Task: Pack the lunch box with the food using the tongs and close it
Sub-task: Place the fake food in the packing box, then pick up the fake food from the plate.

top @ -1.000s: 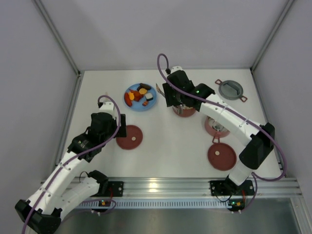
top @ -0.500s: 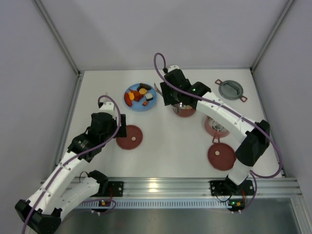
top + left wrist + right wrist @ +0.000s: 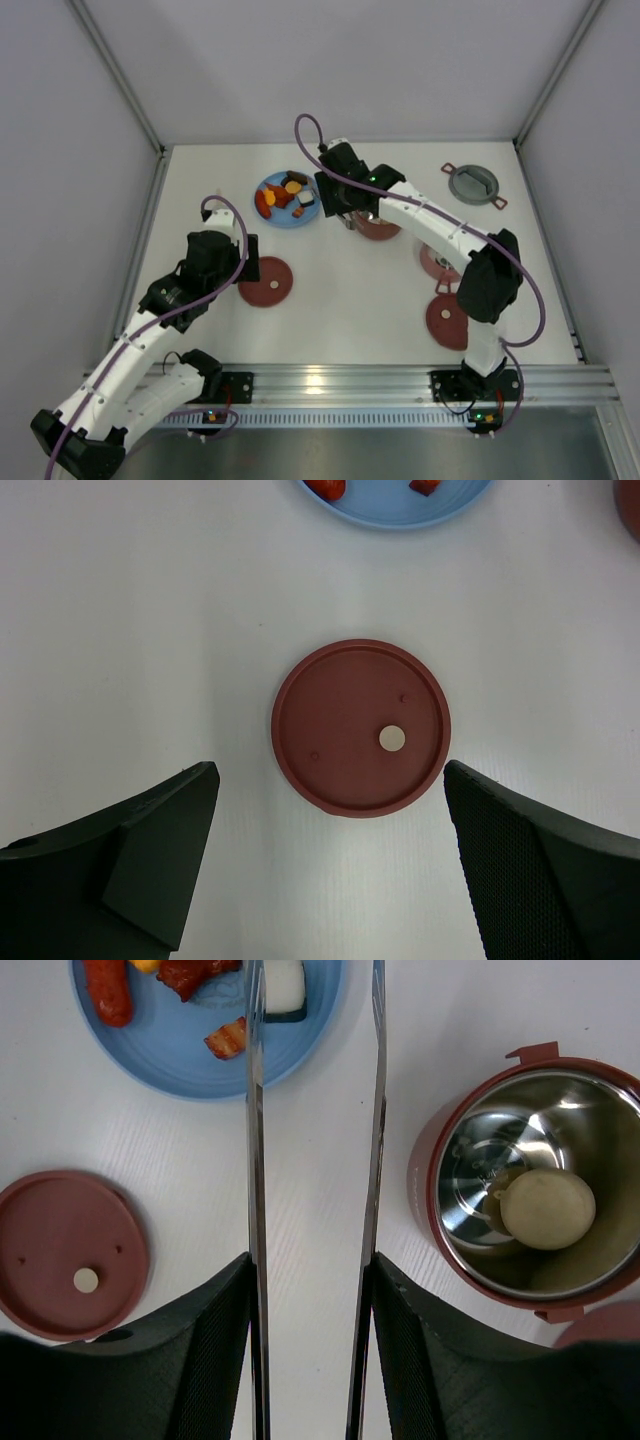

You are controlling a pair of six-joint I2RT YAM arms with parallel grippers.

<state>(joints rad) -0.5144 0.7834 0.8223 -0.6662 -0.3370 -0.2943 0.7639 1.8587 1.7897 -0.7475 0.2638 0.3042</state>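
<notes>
Nearest us, the left jaws hang wide apart above a lid (image 3: 345, 720) lying flat on the table (image 3: 340, 290) on our side of the plate (image 3: 180, 1060) — that arm has not stirred over the last second. Further right of the plate, and also on our side of it, a second lid (image 3: 455, 320) and a second bowl (image 3: 432, 268) sit untouched. The bowl is partly hidden under the right arm, and we cannot tell what is in it.

What has changed is the right arm. A second ago its jaws hovered over the bowl (image 3: 425, 1190) just right of the plate; now they have swung left. They are clamped on the tongs (image 3: 256, 1160), whose two arms stand apart. The tips reach over the plate's right part and straddle a cream-and-black piece (image 3: 285, 985). We cannot tell whether they touch it, as the tips run off the wrist view. The rest of the food (image 3: 268, 200) lies further left on the plate. The bowl holds one round cream piece (image 3: 548, 1208).

We read this as one drop finished and the next pick starting — most of the food is not yet packed, and closing is a long way off. Farthest back, well right of the plate, the cover (image 3: 472, 184) waits.
</notes>
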